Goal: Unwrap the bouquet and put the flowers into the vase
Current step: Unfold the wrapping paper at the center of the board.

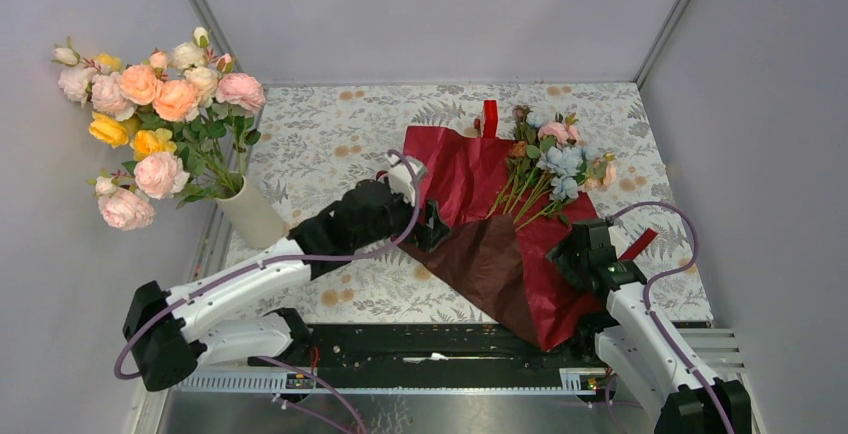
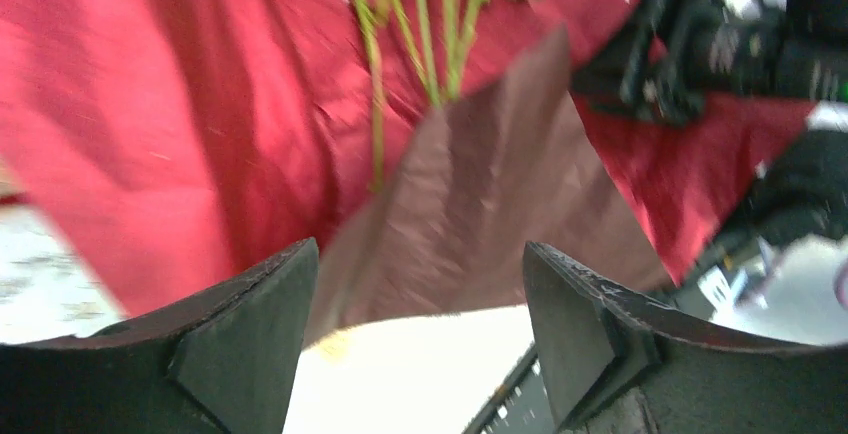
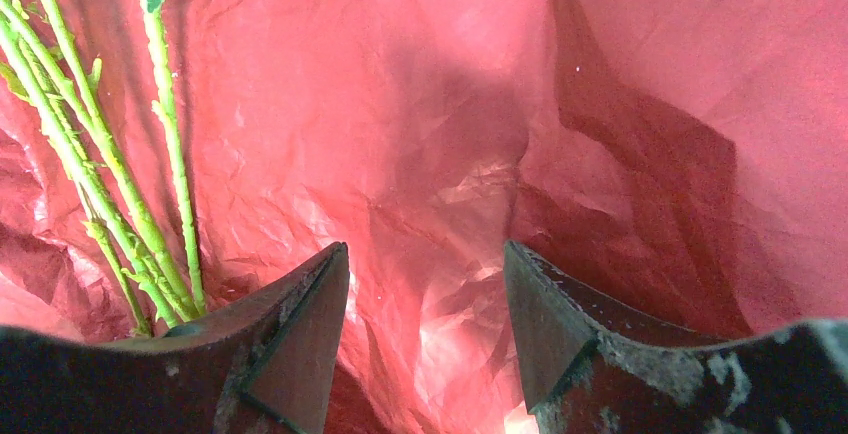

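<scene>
Your left tool [image 1: 432,226] stands with its jaws wide apart and nothing clamped between them. It sits at the left edge of the bouquet's dark red crinkly wrapping paper [image 1: 465,179], which lies spread open on the leaf-patterned bench [image 1: 330,144]. A folded-over flap of that paper, showing a duller brown-red underside [image 2: 460,224], lies just ahead of this tool's fingertips and appears between the jaws in the left wrist view. That view is blurred, so you cannot tell whether either finger touches the flap.

The thin long-stemmed artificial flowers, pale blue, pink and brown-mauve [image 1: 558,159], lie on the opened paper. Their heads are on the far side, beyond both tools. Their green stems [image 1: 520,199] run down toward the gap between the two tools, to the right of your left tool and to the far left of your right one.

Your right tool [image 1: 568,246] is also spread, with nothing between its jaws. It is over the near right part of the red paper. In its own wrist view the paper fills the space between and beyond the fingers, and the stems lie off to the side of the left finger [image 3: 290,344], apart from it.

The plain white tapered vase [image 1: 250,216] stands well to the left of your left tool, beside that arm, and holds large peach, pink and yellow roses [image 1: 150,124]. A red ribbon [image 1: 490,117] stands up at the paper's far edge, beyond the left tool.
</scene>
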Robot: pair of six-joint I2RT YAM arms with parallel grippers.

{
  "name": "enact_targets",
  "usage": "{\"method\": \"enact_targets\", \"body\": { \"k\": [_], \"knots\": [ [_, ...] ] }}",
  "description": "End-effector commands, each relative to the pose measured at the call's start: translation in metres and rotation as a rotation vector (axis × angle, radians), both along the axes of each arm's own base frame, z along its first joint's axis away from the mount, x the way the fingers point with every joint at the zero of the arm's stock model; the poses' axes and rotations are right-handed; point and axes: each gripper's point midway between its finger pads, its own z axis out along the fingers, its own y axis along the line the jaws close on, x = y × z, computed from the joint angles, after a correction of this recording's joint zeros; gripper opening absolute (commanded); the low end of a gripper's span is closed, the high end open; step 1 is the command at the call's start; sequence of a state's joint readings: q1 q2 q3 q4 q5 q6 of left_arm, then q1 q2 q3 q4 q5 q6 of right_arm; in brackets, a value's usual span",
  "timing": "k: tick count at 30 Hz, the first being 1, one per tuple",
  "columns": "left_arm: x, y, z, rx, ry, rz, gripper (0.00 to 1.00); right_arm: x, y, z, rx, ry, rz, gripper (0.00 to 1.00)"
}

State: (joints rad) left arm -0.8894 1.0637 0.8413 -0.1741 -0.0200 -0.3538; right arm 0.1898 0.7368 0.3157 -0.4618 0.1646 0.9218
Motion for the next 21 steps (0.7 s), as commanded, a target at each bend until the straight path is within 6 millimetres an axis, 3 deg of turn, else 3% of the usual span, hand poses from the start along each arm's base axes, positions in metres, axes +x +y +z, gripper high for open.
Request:
{"method": "enact_targets", "body": {
  "k": [1,7,14,21],
  "knots": [
    [-0.046,-0.039,-0.023,-0.114,0.159,-0.235,0.80,0.000,-0.003,0.001,-0.011,-0.002,-0.017,0.65],
    [-0.058,-0.059,-0.056,-0.163,0.309,-0.290,0.79,-0.001,-0.004,0.000,-0.014,0.001,-0.019,0.65],
    [-0.039,-0.054,-0.109,-0.041,0.356,-0.188,0.79,-0.003,-0.006,-0.003,-0.029,0.010,-0.024,0.65],
    [-0.014,-0.037,-0.147,0.027,0.366,-0.043,0.78,-0.002,-0.007,-0.003,-0.037,0.010,-0.023,0.66]
  ]
}}
